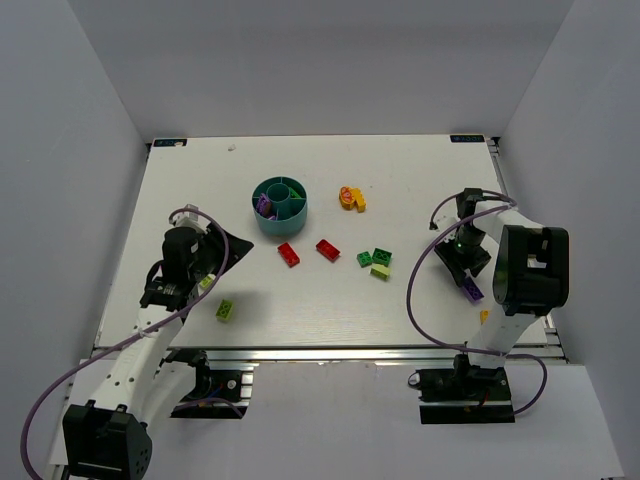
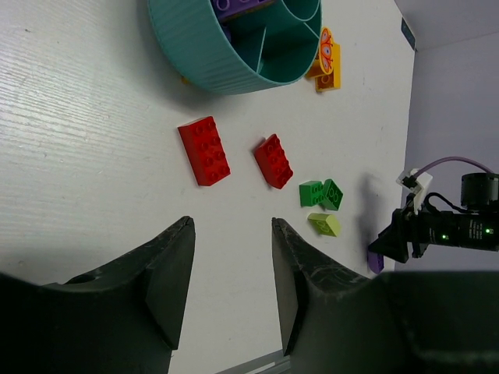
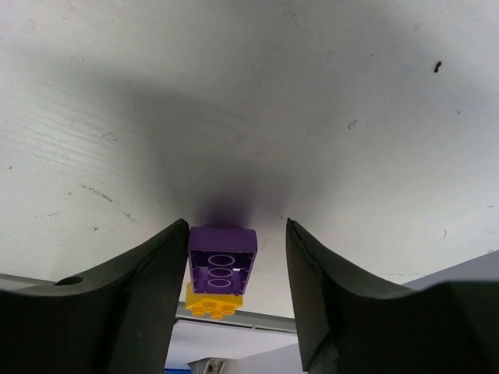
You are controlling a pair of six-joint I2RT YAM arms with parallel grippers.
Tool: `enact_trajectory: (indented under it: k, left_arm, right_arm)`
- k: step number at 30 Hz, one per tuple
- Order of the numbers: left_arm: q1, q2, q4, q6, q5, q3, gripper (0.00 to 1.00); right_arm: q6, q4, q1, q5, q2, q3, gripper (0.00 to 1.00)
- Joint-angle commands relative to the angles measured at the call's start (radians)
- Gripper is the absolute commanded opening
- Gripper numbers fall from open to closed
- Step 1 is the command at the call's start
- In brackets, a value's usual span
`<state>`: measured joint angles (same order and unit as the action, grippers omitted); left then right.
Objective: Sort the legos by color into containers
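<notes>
Near the right edge of the table [image 1: 300, 310], the right gripper [image 3: 235, 234] straddles a purple brick [image 3: 221, 265], jaws open either side, seemingly to pinch it for the bowl [image 1: 275, 226], which holds purple already. Meanwhile the left gripper [image 2: 232, 273] hovers open and empty, red bricks [image 2: 204, 150] ahead.

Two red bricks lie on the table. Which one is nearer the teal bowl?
The left red brick in the top view, just in front of the teal bowl. The right red brick lies farther out, off to the bowl's side.
</notes>
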<state>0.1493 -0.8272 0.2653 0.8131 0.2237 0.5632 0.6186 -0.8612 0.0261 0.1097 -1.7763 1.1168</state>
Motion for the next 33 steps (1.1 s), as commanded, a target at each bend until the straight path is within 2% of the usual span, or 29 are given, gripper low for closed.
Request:
enact_trajectory:
  k: [1, 8, 13, 15, 17, 20, 21, 26, 27, 29, 33]
  left_arm:
    - [-0.004, 0.023, -0.005, -0.005, -0.003, 0.012, 0.54]
    - [-0.004, 0.034, -0.008, -0.005, -0.001, 0.006, 0.54]
    - [-0.005, 0.051, 0.005, -0.012, -0.006, 0.003, 0.54]
    - [-0.004, 0.062, 0.012, -0.012, -0.007, 0.003, 0.54]
    - [-0.004, 0.071, 0.015, -0.011, -0.009, 0.003, 0.54]
    - [-0.004, 0.085, 0.015, -0.005, -0.014, 0.004, 0.54]
    - [-0.004, 0.089, 0.011, -0.003, -0.014, 0.007, 0.54]
    - [-0.004, 0.091, -0.011, 0.017, -0.017, 0.017, 0.54]
    - [-0.004, 0.089, -0.021, 0.023, -0.015, 0.018, 0.54]
    - [-0.004, 0.082, -0.031, 0.038, -0.012, 0.023, 0.54]
    - [-0.004, 0.057, -0.043, 0.064, 0.002, 0.056, 0.54]
  right_arm:
    - [0.012, -0.018, 0.005, 0.008, 0.000, 0.025, 0.57]
    - [0.012, -0.042, 0.005, 0.002, 0.009, 0.018, 0.53]
    - [0.012, -0.076, 0.005, -0.019, 0.005, 0.034, 0.34]
    - [0.010, -0.091, 0.005, -0.054, 0.006, 0.061, 0.21]
    - [0.012, -0.134, 0.003, -0.097, 0.012, 0.101, 0.15]
    - [0.027, -0.214, -0.014, -0.232, 0.012, 0.231, 0.07]
    - [0.033, -0.237, -0.018, -0.322, 0.012, 0.314, 0.05]
    - [0.063, -0.271, -0.121, -0.621, 0.055, 0.517, 0.02]
    - [0.063, -0.215, -0.144, -0.713, 0.069, 0.531, 0.01]
    - [0.023, -0.110, -0.220, -0.784, 0.121, 0.514, 0.00]
    - [-0.031, 0.275, -0.356, -0.983, 0.176, 0.424, 0.00]
